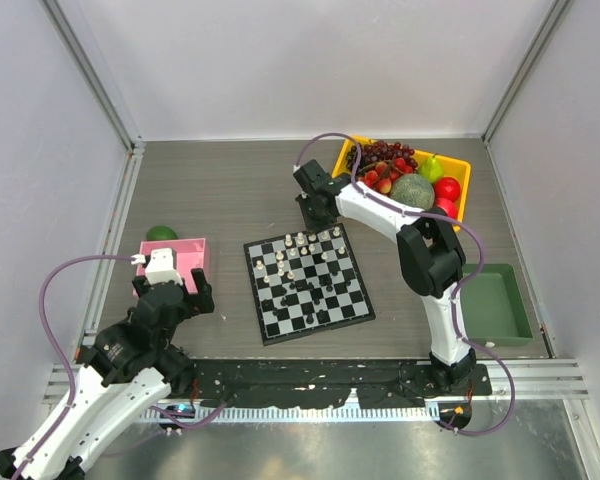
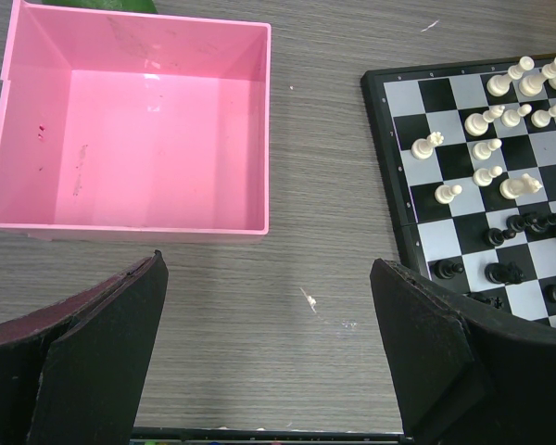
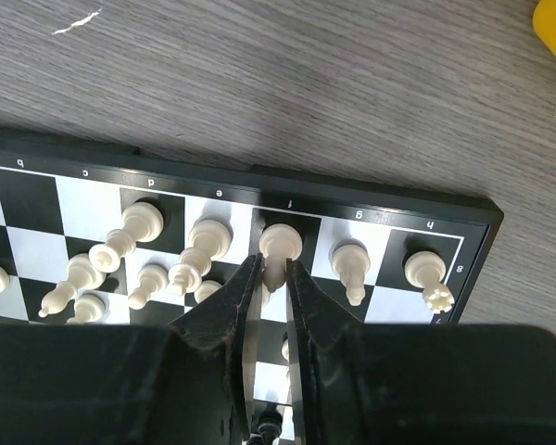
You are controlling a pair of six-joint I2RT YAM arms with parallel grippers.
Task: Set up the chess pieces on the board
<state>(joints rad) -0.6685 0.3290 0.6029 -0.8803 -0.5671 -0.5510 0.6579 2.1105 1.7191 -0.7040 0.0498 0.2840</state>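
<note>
White piece on the f square, at the far lettered edge of the board, is the one you're working. Your right gripper has its jaws drawn in tight on either side of the stem. Honestly I can't tell if they're pinching it or sitting just off it.

If you're setting it down, I'd get the base flat in the middle of the square and part the jaws only a touch. Then lift straight up. The neighbours on e and g are just beside you and look like they'd tip easily, so no sideways drift until you're above their heads.

Your left gripper hangs over bare desk, jaws wide apart and holding nothing. The pink tray is upper left of its view and the board is at the right edge.

Counts:
- one board, mid-desk in the top view
- five white pieces along that far row, d through h, with several more crowded behind
- black pieces bunched lower right in the left wrist view, too small for me to count
- two arms
- one pink tray, one yellow bin, one green tray
</note>
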